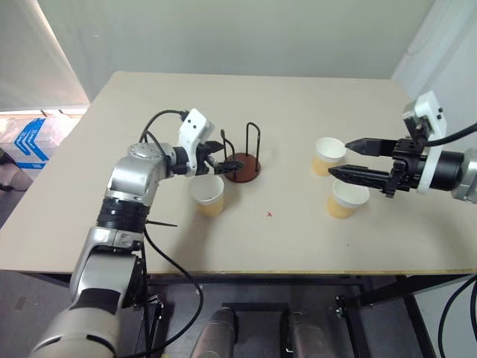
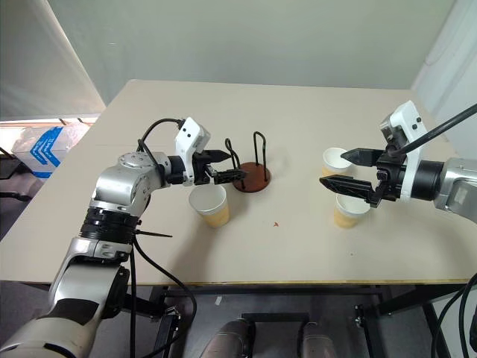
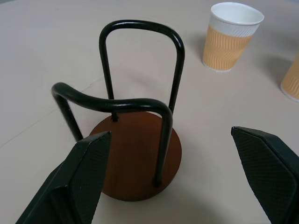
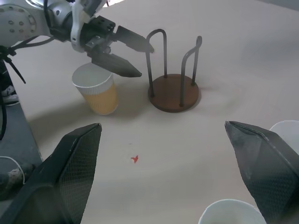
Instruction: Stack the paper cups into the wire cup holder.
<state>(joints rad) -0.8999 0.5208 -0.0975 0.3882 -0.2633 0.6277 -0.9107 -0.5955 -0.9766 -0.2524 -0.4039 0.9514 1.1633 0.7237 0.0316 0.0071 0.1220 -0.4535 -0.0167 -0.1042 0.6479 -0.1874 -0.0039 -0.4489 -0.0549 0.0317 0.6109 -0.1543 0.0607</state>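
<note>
Cups stand upright on the pale table, all three apart from one another and none in the wire cup holder. The holder sits just left of the frame's centre in the left eye view, its round reddish-brown base flat on the table and its two black wire loops upright and empty.

The nearest cup stands just below and left of the holder, directly under the left gripper. That gripper hovers with its two fingers spread wide and empty, the tips right at the holder's left loop; in the left wrist view the loops rise between the fingers, and whether a fingertip touches the wire I cannot tell.

The other two cups are at the right of the frame: the far cup above, the lower right cup below. The right gripper hangs over them, fingers wide apart and holding nothing, one finger crossing in front of each cup.

A small red mark lies on the bare table between the cups. Blue-and-white boxes sit on the floor at the left edge.
</note>
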